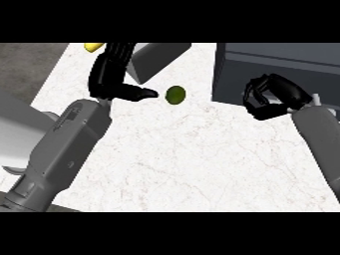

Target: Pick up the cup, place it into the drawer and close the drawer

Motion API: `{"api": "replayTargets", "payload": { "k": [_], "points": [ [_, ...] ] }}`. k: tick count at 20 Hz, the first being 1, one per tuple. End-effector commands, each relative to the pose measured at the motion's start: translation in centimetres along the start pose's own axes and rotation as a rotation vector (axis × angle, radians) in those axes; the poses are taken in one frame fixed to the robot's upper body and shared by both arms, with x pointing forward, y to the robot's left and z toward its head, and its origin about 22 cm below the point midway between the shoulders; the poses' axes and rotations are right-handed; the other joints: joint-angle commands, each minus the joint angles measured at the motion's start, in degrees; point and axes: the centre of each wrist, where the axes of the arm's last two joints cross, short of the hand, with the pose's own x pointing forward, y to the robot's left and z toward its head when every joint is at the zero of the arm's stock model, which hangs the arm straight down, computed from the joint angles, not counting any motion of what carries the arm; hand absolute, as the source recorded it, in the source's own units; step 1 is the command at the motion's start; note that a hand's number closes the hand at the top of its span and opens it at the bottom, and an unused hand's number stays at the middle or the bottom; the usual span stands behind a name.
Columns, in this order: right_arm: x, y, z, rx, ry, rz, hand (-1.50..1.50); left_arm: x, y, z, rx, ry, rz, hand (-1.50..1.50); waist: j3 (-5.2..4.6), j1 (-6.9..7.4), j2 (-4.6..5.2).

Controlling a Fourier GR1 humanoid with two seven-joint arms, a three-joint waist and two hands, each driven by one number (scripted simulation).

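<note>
My right hand (274, 97) is at the right, its fingers curled into a tight ring against the front edge of the dark grey drawer (290, 60). The cup is out of sight; no part of it shows clearly. The drawer fills the upper right and reaches past the view's edge. My left hand (112, 74) rests open at the upper left, fingers up and thumb pointing right, holding nothing.
A small round green fruit (175, 94) lies on the white marble counter (194, 159), just right of the left thumb. A yellow object (93, 47) and a grey box (156, 57) sit at the back. The counter's left edge runs along my left forearm.
</note>
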Motion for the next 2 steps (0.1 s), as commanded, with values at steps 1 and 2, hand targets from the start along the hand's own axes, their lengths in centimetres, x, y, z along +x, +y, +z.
{"api": "replayTargets", "payload": {
  "k": [1,2],
  "points": [
    [5.89,-8.33,0.28,-0.261,-0.003,0.157,1.50,0.36,-0.27,-0.29,-0.012,-0.005,0.015,-1.50,-0.98,1.65,0.67],
    [5.35,-7.65,0.14,-0.261,-0.011,0.134,1.50,-0.06,-0.02,0.23,-0.014,0.003,0.012,-1.50,-0.91,2.16,0.91]
  ]
}}
